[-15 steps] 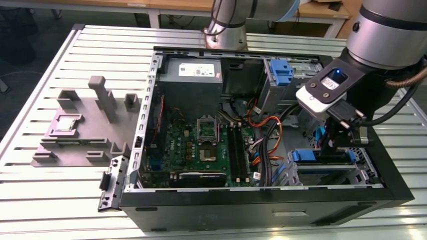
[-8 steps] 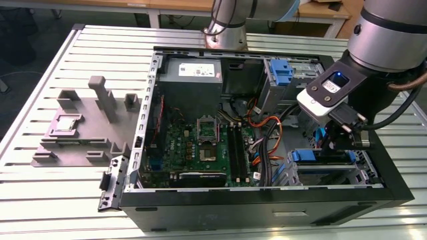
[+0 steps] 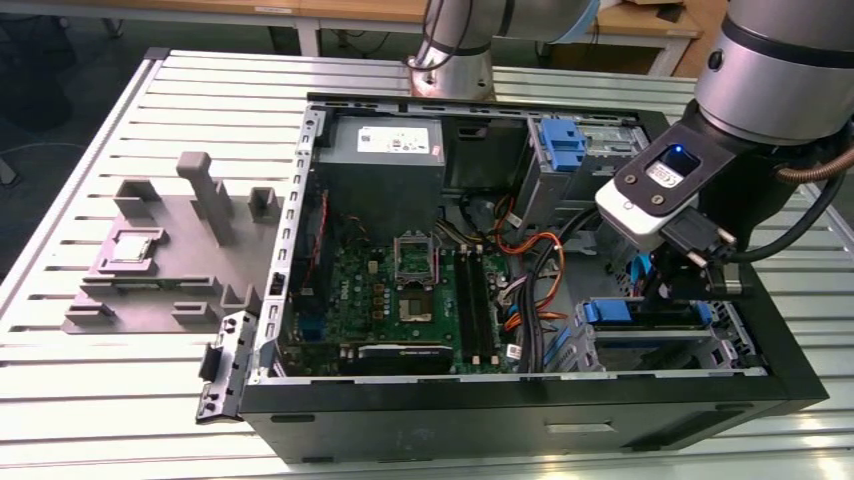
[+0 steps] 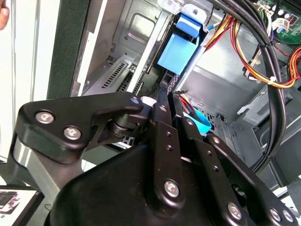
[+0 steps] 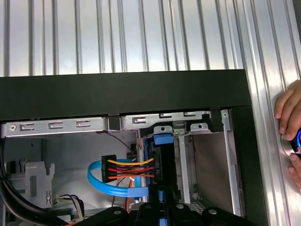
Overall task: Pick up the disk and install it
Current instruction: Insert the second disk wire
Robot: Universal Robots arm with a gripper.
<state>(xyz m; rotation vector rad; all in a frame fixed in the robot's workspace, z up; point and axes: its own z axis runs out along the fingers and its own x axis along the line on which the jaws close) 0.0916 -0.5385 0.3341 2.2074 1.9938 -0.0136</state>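
Reaching down into the open computer case [image 3: 787,375], the gripper [image 4: 171,115] sits at the drive bay [image 3: 654,335] in the corner on the exterior view's right. Fingers [image 4: 162,136] look drawn together on a thin dark edge with blue trim, judged to be the disk [image 5: 162,165], standing on edge in the bay; grip contact itself is hidden.

Risk: orange and black cables [image 4: 263,56] run just beside the bay and could snag or get pinched; a tilted disk could jam against the metal rails.

Case holds a green circuit board [image 3: 407,290], grey power box [image 3: 387,150] and blue latch piece [image 3: 563,145]. A hand [image 5: 289,125] rests on the slatted surface [image 3: 107,390].
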